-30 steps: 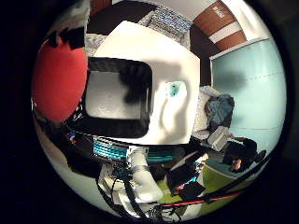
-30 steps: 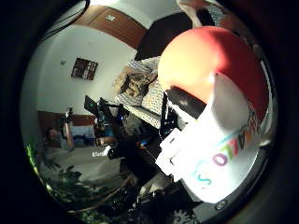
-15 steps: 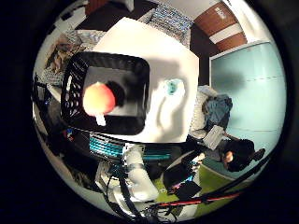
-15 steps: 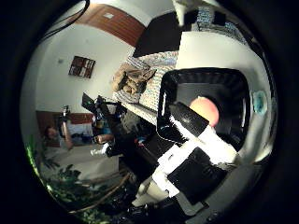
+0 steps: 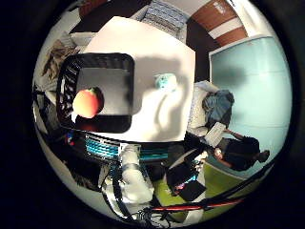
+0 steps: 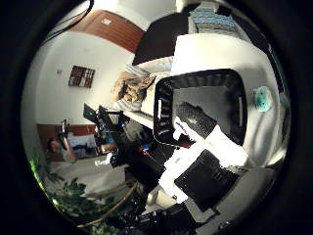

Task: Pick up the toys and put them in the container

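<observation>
A black basket (image 5: 95, 91) stands on a white table (image 5: 167, 52), seen from high above in the right little finger side palm view. A red and orange ball-like toy (image 5: 88, 101) lies inside it. A small teal toy (image 5: 165, 81) lies on the table beside the basket. In the right thumb side palm view the basket (image 6: 227, 86) and the teal toy (image 6: 262, 97) show again, with one of my fingers (image 6: 201, 122) stretched in front of the basket. My right hand (image 5: 129, 179) is well above the table, fingers relaxed, holding nothing.
The table has free surface around the teal toy and beyond the basket. Bags and clutter (image 5: 224, 110) lie on the floor beside the table. A patterned cushion (image 6: 137, 88) and shelves of equipment (image 6: 112, 122) stand past the table's far side.
The red toy was held against my palm a second ago; it has left my hand and now lies in the basket. The hand has shifted slightly sideways over the table.
</observation>
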`<control>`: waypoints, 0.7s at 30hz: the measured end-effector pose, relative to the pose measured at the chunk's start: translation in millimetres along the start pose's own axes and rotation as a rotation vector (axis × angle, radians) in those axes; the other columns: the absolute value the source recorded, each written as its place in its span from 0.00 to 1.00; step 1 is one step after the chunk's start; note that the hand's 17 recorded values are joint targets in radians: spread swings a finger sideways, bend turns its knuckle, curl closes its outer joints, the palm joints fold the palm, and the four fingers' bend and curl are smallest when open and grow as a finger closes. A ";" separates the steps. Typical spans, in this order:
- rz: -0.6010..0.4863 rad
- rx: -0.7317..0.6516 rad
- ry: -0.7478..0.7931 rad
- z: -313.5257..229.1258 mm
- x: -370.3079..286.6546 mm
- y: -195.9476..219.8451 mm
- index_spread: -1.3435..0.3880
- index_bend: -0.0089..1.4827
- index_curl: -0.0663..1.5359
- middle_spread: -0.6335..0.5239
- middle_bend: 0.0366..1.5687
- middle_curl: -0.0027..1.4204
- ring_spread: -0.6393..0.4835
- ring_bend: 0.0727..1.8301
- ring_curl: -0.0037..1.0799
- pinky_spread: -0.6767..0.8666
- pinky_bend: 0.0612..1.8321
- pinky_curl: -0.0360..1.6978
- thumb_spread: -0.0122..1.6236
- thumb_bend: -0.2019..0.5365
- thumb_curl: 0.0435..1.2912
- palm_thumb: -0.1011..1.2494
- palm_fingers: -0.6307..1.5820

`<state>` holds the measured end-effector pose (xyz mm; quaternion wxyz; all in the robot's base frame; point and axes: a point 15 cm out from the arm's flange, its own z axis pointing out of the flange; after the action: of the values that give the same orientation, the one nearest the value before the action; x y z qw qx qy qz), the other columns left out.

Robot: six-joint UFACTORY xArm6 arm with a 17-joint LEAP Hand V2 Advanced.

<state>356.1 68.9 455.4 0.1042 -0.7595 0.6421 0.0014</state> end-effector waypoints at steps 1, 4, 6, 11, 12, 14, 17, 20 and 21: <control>0.019 0.001 0.005 -0.2 10.6 -1.1 0.53 0.13 0.27 0.48 0.13 0.26 0.61 0.27 0.19 0.77 0.19 0.29 0.69 0.25 0.27 0.60 0.46; 0.076 0.002 0.028 -0.1 49.0 -7.1 0.53 0.13 0.27 0.48 0.12 0.25 0.62 0.27 0.18 0.76 0.18 0.27 0.69 0.25 0.27 0.60 0.45; 0.104 0.000 0.037 1.8 72.9 -13.3 0.53 0.13 0.27 0.48 0.12 0.25 0.62 0.26 0.18 0.76 0.17 0.26 0.69 0.25 0.27 0.60 0.45; 0.156 -0.017 0.047 18.5 120.8 -22.5 0.53 0.13 0.26 0.49 0.10 0.24 0.63 0.24 0.17 0.75 0.18 0.25 0.69 0.25 0.27 0.60 0.44; 0.165 -0.014 0.049 22.3 129.2 -26.1 0.53 0.12 0.26 0.50 0.10 0.24 0.63 0.24 0.17 0.75 0.18 0.24 0.69 0.24 0.27 0.59 0.44; 0.174 -0.017 0.050 29.7 138.1 -31.0 0.54 0.12 0.26 0.50 0.10 0.24 0.64 0.23 0.16 0.75 0.18 0.24 0.69 0.24 0.27 0.59 0.43; 0.180 -0.042 0.064 45.6 153.4 -35.4 0.54 0.12 0.25 0.50 0.10 0.23 0.65 0.23 0.17 0.75 0.19 0.23 0.69 0.24 0.27 0.59 0.42; 0.202 -0.066 0.079 66.2 174.4 -41.4 0.54 0.12 0.24 0.51 0.10 0.23 0.66 0.23 0.17 0.75 0.20 0.23 0.70 0.24 0.26 0.57 0.41; 0.215 -0.075 0.078 74.1 182.4 -42.8 0.54 0.12 0.24 0.51 0.10 0.23 0.66 0.22 0.17 0.74 0.20 0.23 0.69 0.24 0.26 0.57 0.40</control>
<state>439.5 -90.6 364.8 0.0499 -0.6891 0.7229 0.0070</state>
